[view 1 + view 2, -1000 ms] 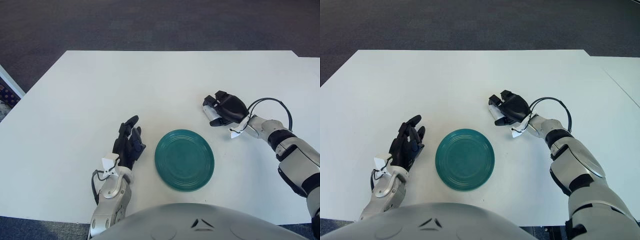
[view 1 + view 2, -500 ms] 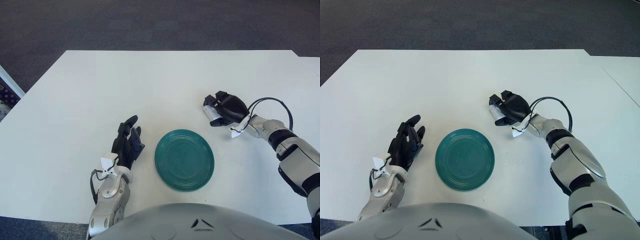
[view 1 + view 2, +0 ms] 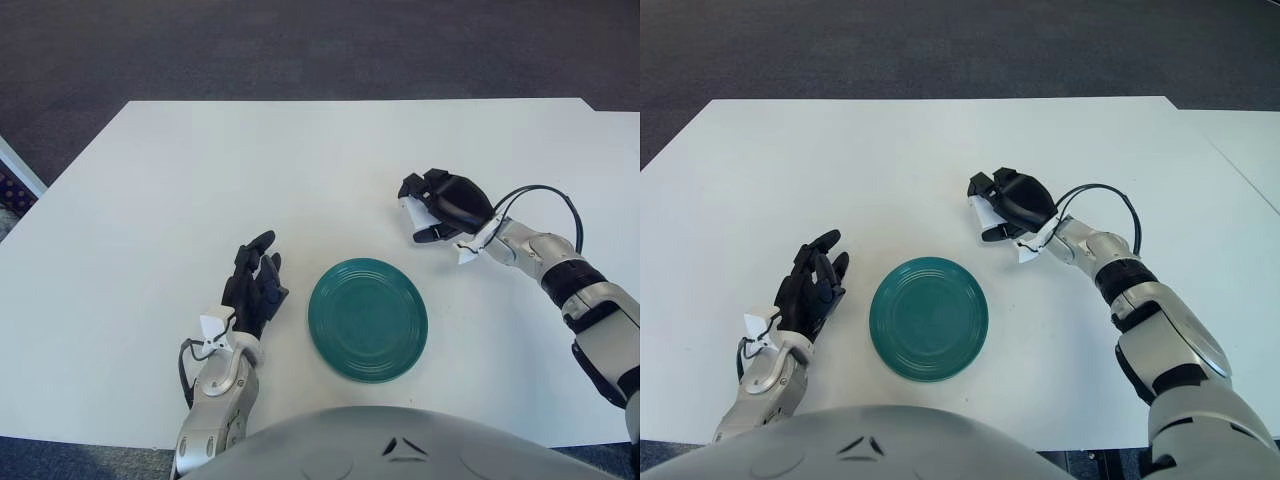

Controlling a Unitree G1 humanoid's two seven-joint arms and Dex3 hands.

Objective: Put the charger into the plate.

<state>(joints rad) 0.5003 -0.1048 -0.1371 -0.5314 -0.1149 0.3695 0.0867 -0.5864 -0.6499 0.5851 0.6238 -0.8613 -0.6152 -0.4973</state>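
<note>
A round teal plate (image 3: 368, 319) lies on the white table (image 3: 180, 170) near its front edge. Up and to the right of the plate, my right hand (image 3: 436, 205) has its black fingers curled around a small white charger (image 3: 411, 216), which shows only partly between them. The hand and charger sit slightly above the table beyond the plate's far right rim. My left hand (image 3: 254, 287) shows to the left of the plate, black fingers spread and holding nothing.
A black cable (image 3: 545, 200) loops over my right wrist. Dark carpet (image 3: 300, 50) lies beyond the table's far edge. My own grey body (image 3: 390, 445) fills the bottom of the view.
My right hand has lifted the charger and shifted a little left and away from me. The left hand and the plate have stayed where they were.
</note>
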